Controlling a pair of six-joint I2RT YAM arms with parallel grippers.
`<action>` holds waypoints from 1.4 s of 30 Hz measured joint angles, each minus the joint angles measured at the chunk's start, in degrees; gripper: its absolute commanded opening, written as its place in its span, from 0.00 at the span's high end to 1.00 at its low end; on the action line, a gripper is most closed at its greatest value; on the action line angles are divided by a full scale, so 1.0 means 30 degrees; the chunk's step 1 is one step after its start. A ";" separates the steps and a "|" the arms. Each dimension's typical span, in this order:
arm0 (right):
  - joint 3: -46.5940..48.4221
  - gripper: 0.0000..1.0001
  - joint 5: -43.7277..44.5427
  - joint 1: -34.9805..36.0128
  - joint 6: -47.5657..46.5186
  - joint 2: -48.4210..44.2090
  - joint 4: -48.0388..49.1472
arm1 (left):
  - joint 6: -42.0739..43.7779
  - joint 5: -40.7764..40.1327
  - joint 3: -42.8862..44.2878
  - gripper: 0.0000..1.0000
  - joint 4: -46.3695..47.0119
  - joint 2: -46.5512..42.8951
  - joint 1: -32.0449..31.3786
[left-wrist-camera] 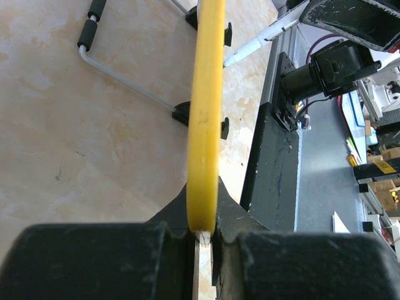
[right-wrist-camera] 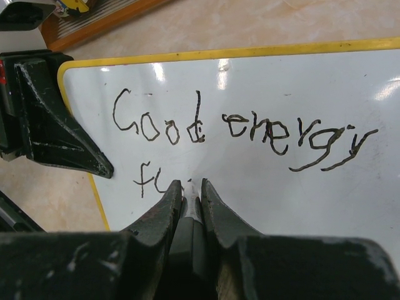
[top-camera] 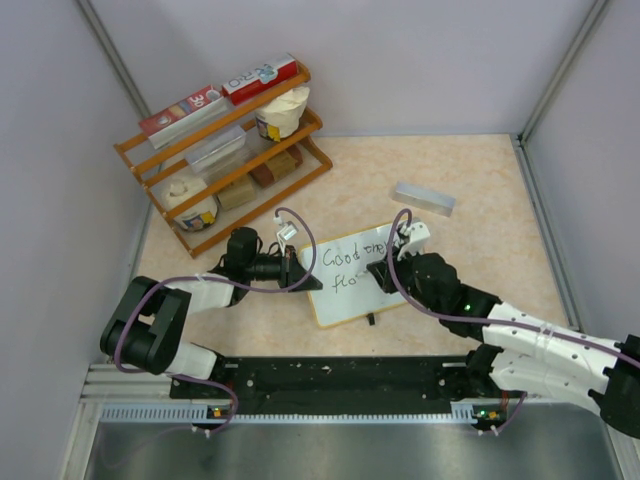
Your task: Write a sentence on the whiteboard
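Observation:
The whiteboard [top-camera: 352, 300] with a thin yellow-tan frame lies tilted in the middle of the table. The sentence [top-camera: 352, 256] reads "Good energy" on the first line, with "flo" starting the second line [right-wrist-camera: 145, 181]. My left gripper [top-camera: 300, 272] is shut on the board's left frame edge [left-wrist-camera: 206, 125]. My right gripper [right-wrist-camera: 190, 184] is shut on a marker [right-wrist-camera: 192, 209] whose tip is at the board just right of "flo". The left gripper's fingers [right-wrist-camera: 56, 131] show at the board's left edge in the right wrist view. The marker [left-wrist-camera: 256, 47] also shows in the left wrist view.
An orange wooden rack [top-camera: 220, 150] with boxes and tubs stands at the back left. A small grey block [top-camera: 424, 198] lies behind the board. The board's black feet [left-wrist-camera: 225, 128] and a metal stand bar [left-wrist-camera: 125, 78] sit beneath it. A black rail [top-camera: 330, 375] runs along the near edge.

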 measured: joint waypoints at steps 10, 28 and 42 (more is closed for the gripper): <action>-0.0211 1.00 -0.0102 0.0000 0.0175 -0.0138 -0.0109 | 0.0000 0.0000 0.0000 1.00 -0.0007 0.0000 0.0000; -0.0503 1.00 -0.0073 0.0000 0.0262 -0.0510 -0.0495 | 0.0007 0.0000 0.0000 1.00 0.0000 0.0000 0.0000; -0.0328 1.00 0.0401 0.0000 0.0131 -0.0510 -0.0503 | 0.0007 -0.0007 0.0000 1.00 0.0000 0.0000 -0.0007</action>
